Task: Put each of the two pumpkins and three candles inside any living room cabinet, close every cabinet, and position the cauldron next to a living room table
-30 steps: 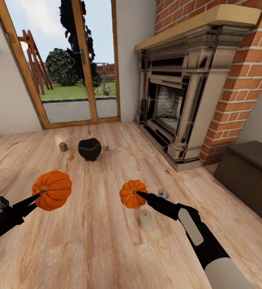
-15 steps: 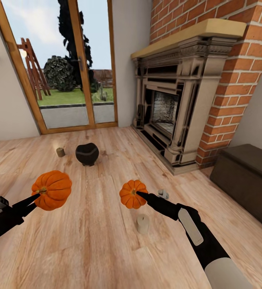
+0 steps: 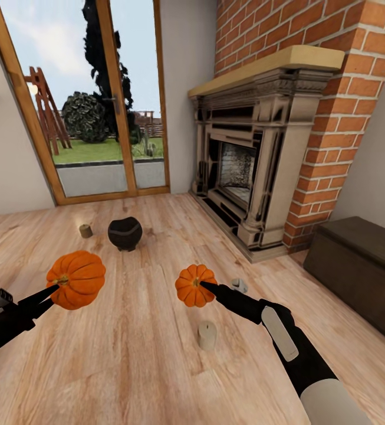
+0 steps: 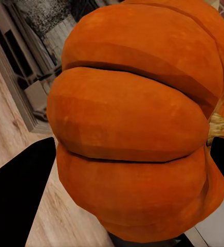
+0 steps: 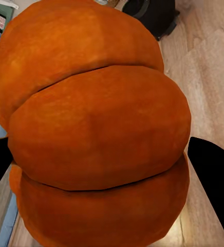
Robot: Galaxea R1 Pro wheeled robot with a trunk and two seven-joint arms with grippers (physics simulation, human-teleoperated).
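Note:
Both arms carry pumpkins above the plank floor. My left gripper [image 3: 55, 287] is shut on the larger-looking orange pumpkin [image 3: 76, 279] [image 4: 132, 123]. At centre, the right gripper [image 3: 206, 287] is shut on the other pumpkin [image 3: 194, 285] [image 5: 96, 134]. One beige candle [image 3: 207, 335] stands on the floor just below the right arm. A second candle [image 3: 85, 231] stands farther off, left of the black cauldron [image 3: 124, 232]. A small grey part of the gripper shows behind the right arm. The dark-brown cabinet [image 3: 363, 262] sits at the right wall, its fronts closed as far as visible.
A brick fireplace [image 3: 257, 171] with a stone hearth juts from the right wall. Wood-framed glass doors [image 3: 92, 106] fill the back wall. Open floor lies between me and the cabinet.
The whole view has swung rightward: fireplace, cauldron and candles slid left, and more of the cabinet shows. Both grippers keep their pumpkins in the same spots in the picture.

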